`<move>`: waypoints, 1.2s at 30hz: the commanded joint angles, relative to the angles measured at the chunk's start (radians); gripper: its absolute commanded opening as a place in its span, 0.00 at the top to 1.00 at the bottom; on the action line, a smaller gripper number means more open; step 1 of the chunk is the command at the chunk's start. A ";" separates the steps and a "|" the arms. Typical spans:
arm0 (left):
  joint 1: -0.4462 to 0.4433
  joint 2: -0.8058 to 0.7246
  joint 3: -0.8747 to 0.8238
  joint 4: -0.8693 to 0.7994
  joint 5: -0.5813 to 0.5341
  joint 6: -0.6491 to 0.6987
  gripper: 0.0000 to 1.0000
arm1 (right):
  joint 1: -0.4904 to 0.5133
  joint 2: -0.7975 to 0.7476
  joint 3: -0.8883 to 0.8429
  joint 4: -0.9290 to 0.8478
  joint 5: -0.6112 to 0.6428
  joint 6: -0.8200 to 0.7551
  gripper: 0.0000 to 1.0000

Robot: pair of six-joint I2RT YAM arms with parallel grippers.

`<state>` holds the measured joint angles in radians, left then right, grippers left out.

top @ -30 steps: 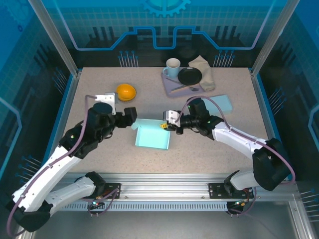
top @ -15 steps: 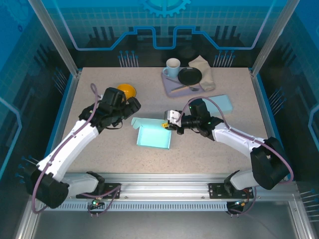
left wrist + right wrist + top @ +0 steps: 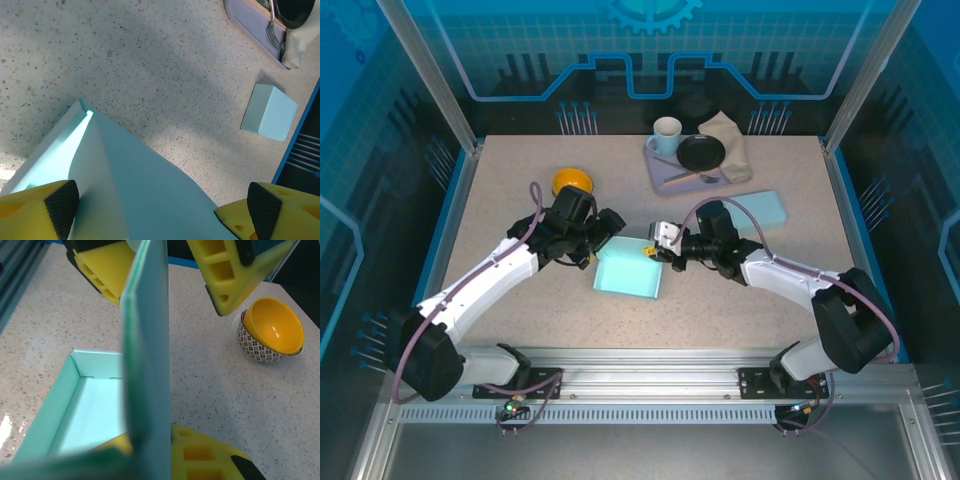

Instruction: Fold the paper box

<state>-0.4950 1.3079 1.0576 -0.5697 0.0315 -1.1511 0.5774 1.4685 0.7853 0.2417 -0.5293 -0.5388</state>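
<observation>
The light teal paper box (image 3: 628,272) lies open-topped at mid table. My right gripper (image 3: 656,250) is shut on its far right wall, which stands upright as a teal flap (image 3: 147,340) above my yellow fingers (image 3: 210,455). My left gripper (image 3: 604,236) hovers open over the box's far left corner. In the left wrist view, its black-padded fingertips (image 3: 62,205) stand wide apart with a slanted box panel (image 3: 125,190) between them, neither pad clearly pressing on it. The right wrist view shows the box's inside floor (image 3: 85,410) and the left gripper's yellow fingers (image 3: 100,267) above the flap.
An orange bowl (image 3: 572,182) sits just behind the left gripper. A lilac tray (image 3: 662,172) at the back holds a mug (image 3: 666,133), a black plate (image 3: 701,152) and a cloth. A second teal box (image 3: 760,208), folded, lies behind the right arm.
My left arm has swung right from beside the orange bowl to the box's far left corner, its gripper still open. The right gripper has kept its hold on the wall.
</observation>
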 commanded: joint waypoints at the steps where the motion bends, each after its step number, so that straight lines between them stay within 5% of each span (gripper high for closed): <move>1: -0.009 0.025 -0.005 0.047 0.031 -0.033 0.18 | 0.036 0.039 0.003 0.035 0.065 -0.034 1.00; 7: -0.048 0.058 -0.009 -0.014 -0.081 0.055 0.36 | 0.065 0.092 -0.011 -0.012 0.140 -0.067 0.99; 14: -0.051 0.062 -0.136 -0.004 -0.099 0.056 0.37 | 0.064 0.092 -0.032 -0.057 0.180 -0.053 0.78; 36: -0.087 0.021 -0.238 0.004 -0.182 -0.009 0.42 | 0.064 0.018 -0.007 -0.265 0.100 0.057 0.56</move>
<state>-0.5755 1.3441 0.8547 -0.4843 -0.1013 -1.1538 0.6369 1.5135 0.7555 0.0151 -0.4007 -0.5133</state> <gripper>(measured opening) 0.586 0.438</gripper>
